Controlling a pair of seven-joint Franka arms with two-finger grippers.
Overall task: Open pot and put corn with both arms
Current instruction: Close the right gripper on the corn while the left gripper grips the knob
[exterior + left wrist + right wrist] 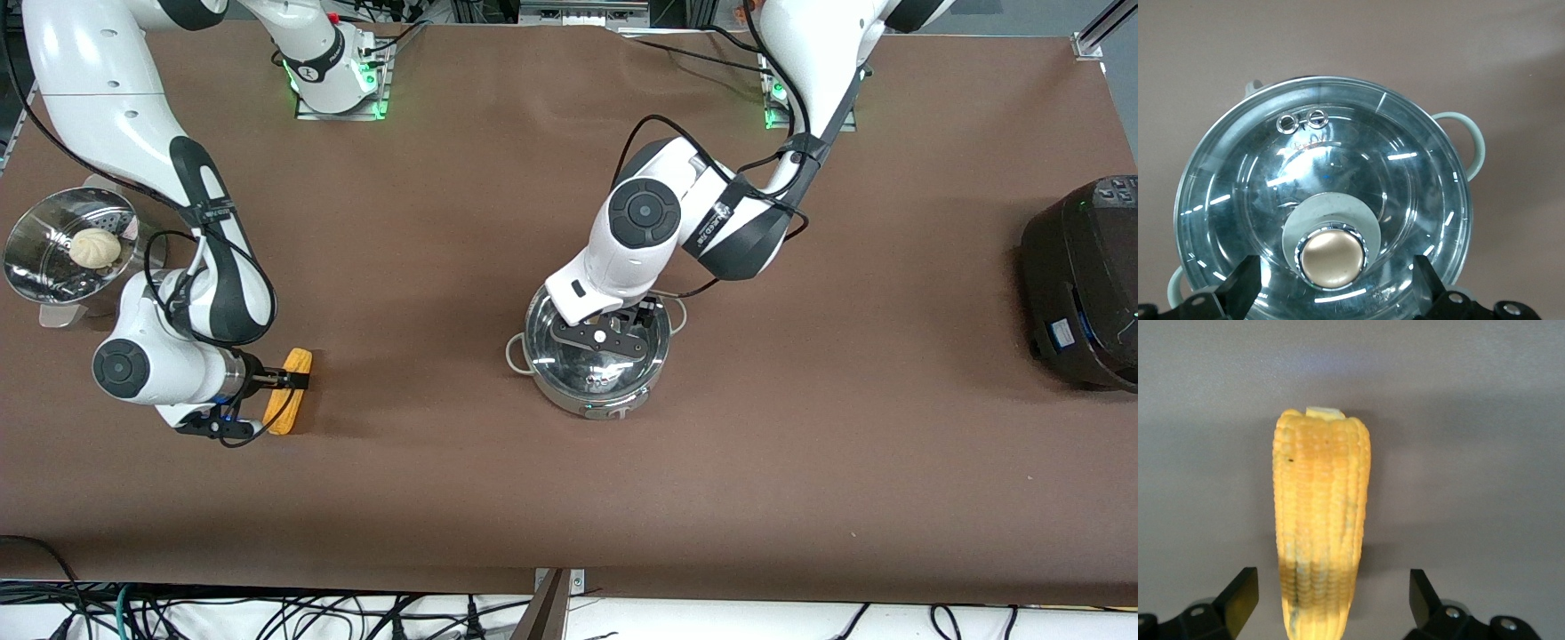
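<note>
Left hand [1331,293] open, fingers either side of the knob [1331,259] on the glass lid [1258,187], still on the pot [594,356] at desk [800,462] centre; in front view the wrist hides the fingers. Right hand [1331,603] open astride the corn [290,391], lying at 9 o'clock from the pot, its near tip cut off. Steamer with bun [95,247] at 10 o'clock from the corn.

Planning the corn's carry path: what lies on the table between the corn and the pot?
Nothing: in the front view only bare brown table separates the corn from the pot.

High front camera, two wrist close-ups
</note>
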